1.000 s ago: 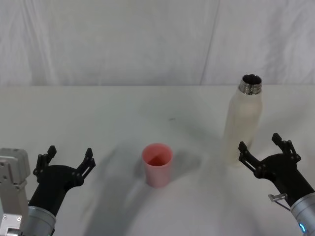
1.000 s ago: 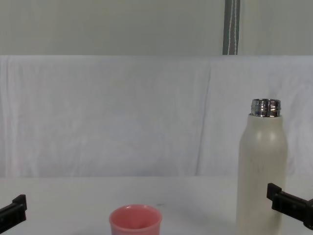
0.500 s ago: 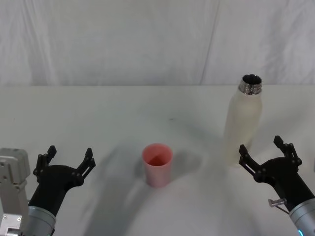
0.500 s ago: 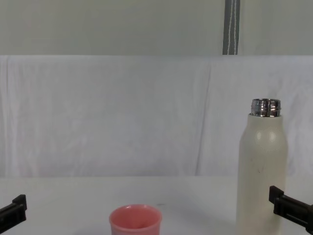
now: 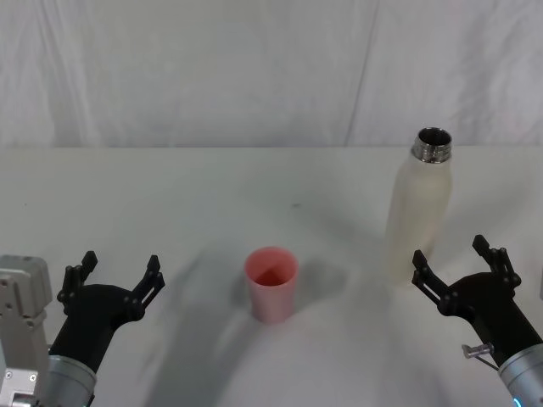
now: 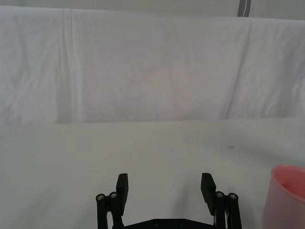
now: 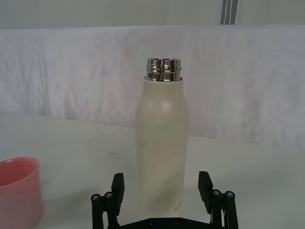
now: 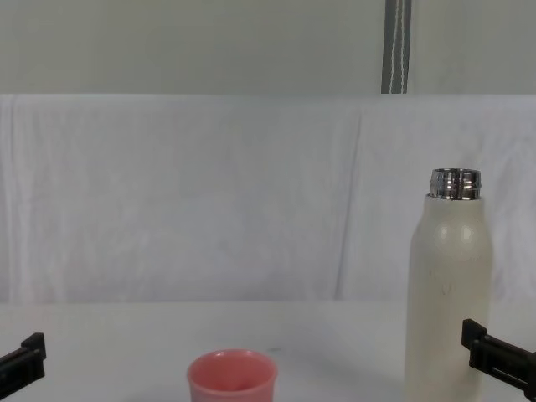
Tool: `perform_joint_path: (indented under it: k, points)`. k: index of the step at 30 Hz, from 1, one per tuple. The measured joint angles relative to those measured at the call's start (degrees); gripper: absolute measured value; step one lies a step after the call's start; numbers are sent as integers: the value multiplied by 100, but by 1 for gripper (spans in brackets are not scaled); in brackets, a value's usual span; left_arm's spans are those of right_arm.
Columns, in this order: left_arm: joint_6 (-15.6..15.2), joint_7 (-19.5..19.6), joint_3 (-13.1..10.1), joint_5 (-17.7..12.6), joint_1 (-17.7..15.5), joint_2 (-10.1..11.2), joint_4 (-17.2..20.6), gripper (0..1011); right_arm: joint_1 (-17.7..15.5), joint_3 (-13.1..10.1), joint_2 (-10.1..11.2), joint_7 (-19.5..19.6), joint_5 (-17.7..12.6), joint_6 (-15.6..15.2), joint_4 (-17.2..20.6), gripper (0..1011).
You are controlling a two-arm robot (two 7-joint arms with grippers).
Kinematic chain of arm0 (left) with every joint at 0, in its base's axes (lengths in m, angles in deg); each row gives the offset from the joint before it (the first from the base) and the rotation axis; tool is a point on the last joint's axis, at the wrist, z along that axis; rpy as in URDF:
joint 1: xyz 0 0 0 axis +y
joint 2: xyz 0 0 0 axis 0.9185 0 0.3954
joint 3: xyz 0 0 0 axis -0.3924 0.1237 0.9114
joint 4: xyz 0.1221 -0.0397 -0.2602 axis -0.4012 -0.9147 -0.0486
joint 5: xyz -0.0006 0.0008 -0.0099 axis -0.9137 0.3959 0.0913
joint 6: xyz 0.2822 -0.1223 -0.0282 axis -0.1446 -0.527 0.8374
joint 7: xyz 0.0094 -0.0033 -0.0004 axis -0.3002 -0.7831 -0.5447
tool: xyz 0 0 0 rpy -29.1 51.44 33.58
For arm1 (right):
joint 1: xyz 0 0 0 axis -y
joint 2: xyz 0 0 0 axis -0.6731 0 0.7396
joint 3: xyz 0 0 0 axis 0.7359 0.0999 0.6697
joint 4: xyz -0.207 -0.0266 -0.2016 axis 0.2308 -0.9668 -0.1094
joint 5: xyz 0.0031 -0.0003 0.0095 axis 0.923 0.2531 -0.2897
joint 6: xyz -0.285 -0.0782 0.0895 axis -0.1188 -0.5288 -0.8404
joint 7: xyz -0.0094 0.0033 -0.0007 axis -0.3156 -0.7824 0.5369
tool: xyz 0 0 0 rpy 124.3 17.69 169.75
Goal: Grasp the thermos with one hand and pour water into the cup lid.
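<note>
On the table's right side, the thermos (image 5: 419, 212) stands upright just ahead of the right gripper (image 5: 458, 270), whose fingers are spread apart, much nearer than the left gripper (image 5: 117, 273), also spread.

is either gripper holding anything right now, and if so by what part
Nothing is held. The right gripper is open just short of the thermos, not touching it; the left gripper is open over bare table, left of the cup lid.

surface: flat white table (image 5: 170, 195); far: creased white cloth backdrop (image 8: 209, 193); above: pale wall (image 8: 167, 42); far right: grey vertical pole (image 8: 396, 46)
</note>
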Motion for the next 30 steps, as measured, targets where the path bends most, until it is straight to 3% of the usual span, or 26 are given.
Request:
perform_joint_path:
  k: [30]
  points:
    - [0,0,0,0,0,0,0,1001,7,6,9,-1,-12,-12,1,1001]
